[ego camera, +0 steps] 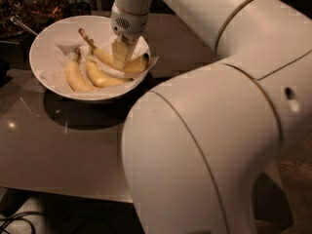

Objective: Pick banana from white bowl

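The claw [122, 57] grips the middle of the banana [103, 56]. The banana is being lifted from the bowl, with a curved banana [100, 77] and a stubby banana [73, 77] beside it. The bowl stands on the table [58, 155].
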Controlling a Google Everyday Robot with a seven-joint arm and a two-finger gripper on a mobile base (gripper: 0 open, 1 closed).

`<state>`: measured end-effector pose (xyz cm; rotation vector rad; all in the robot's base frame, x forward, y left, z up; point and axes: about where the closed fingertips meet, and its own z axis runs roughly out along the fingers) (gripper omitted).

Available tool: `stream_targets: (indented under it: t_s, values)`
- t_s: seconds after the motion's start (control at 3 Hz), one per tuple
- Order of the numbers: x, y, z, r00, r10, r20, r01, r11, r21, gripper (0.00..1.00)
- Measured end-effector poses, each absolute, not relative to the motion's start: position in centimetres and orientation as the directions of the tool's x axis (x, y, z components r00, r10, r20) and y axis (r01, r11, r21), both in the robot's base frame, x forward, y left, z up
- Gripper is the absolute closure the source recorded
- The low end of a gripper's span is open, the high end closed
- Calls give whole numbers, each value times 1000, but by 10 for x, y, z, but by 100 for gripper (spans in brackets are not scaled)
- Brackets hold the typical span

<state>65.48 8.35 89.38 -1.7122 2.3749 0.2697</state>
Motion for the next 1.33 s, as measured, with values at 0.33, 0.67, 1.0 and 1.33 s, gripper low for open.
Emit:
stream_targets:
  t_s: [0.33,0.67,1.0,1.33]
  values:
    - [626,72,916,-285,-914,-288,-951,307,-33,100]
    - [616,66,925,-276,-915,-294,-952,302,-47,100]
    - [602,67,940,-272,-910,-314,-948,309,-72,100]
    - [580,66,959,-270,-894,-358,-942,322,-93,100]
